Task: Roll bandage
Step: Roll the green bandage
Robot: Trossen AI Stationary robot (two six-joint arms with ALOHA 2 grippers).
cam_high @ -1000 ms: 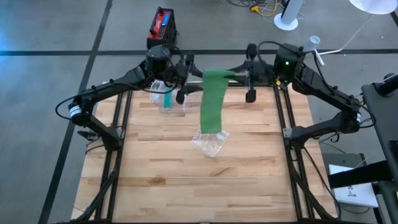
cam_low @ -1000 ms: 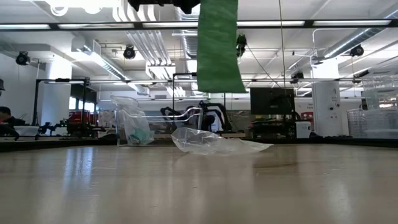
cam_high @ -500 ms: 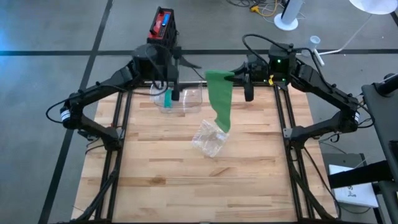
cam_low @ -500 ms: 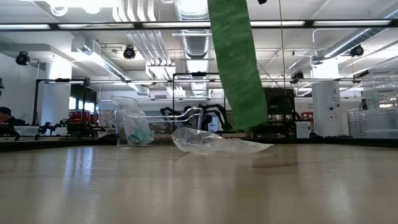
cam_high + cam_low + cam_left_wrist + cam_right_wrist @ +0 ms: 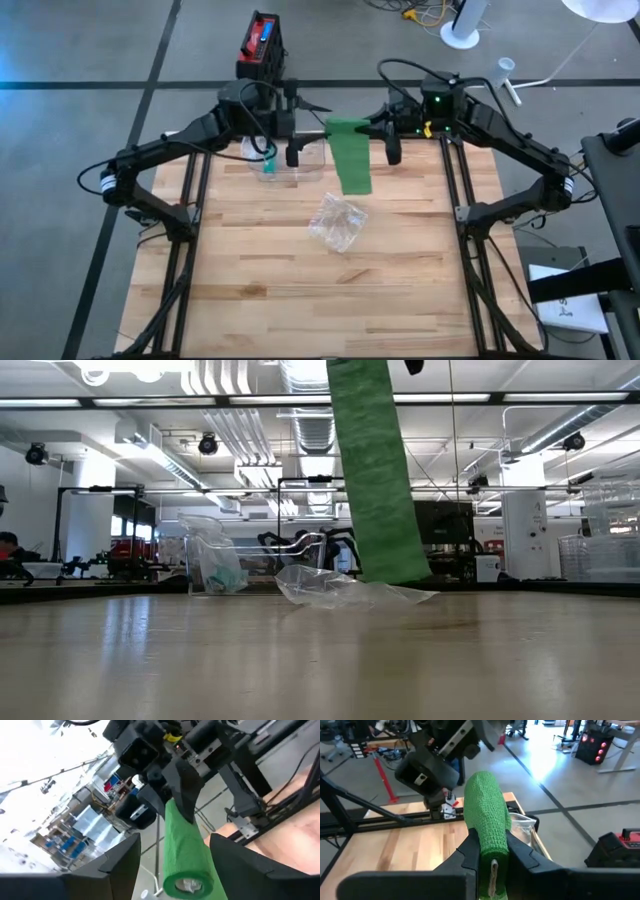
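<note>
**Green bandage held aloft between two tools**

From above, both arms meet over the far edge of the wooden surface (image 5: pixel 300 270). The right tool (image 5: pixel 372 128) is clamped on the rolled end of the green bandage (image 5: pixel 350 155), and the loose strip hangs down from it toward the surface. The left tool (image 5: pixel 300 128) sits just beside the roll, fingers apart — the roll's end between them, not yet gripped.

The low view shows what the overhead cannot: the strip's free end hangs clear above the surface, behind a crumpled clear plastic wrapper (image 5: pixel 345 588) lying flat. A clear container (image 5: pixel 212 565) with something teal inside stands farther back on the left; from above it lies under the left arm.

The right wrist view gives the grip itself — two dark fingers (image 5: pixel 470 852) pressed on either side of the bandage roll, with the other arm's tool facing it beyond. The left wrist view looks at the roll's hollow core end-on, its own fingers (image 5: pixel 122 860) spread wide to either side without touching it.

A red and black box (image 5: pixel 262 42) sits on the floor beyond the surface.
</note>
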